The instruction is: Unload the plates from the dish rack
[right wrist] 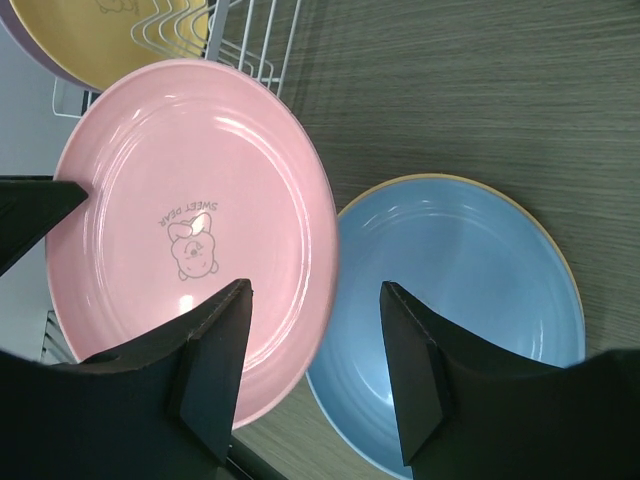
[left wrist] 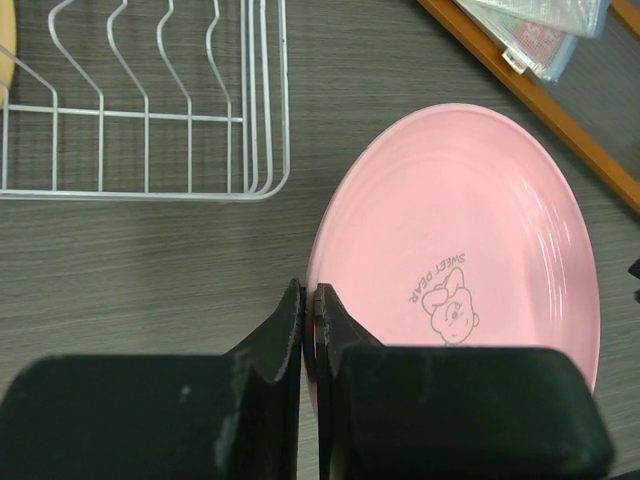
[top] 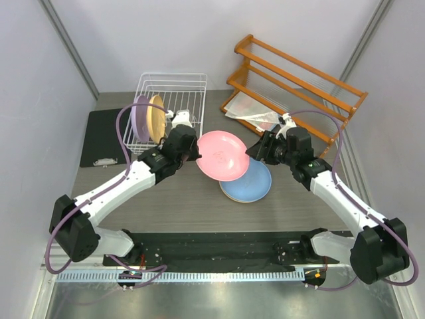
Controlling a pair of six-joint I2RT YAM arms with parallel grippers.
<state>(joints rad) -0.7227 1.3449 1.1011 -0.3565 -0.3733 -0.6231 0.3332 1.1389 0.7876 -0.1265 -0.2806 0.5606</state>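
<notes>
left end effector (left wrist: 310, 300) pinching the pink plate (top: 223, 154) by its rim, right end effector (right wrist: 312, 300) spread at its right edge, blue plate (top: 252, 184) chilling underneath

Dish rack (top: 174, 78) rear left; two plates (top: 157, 118) inside.

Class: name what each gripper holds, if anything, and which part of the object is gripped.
The left gripper is shut on the pink plate, pinching it by its rim. The right gripper is open beside that plate's far edge and holds nothing.
</notes>
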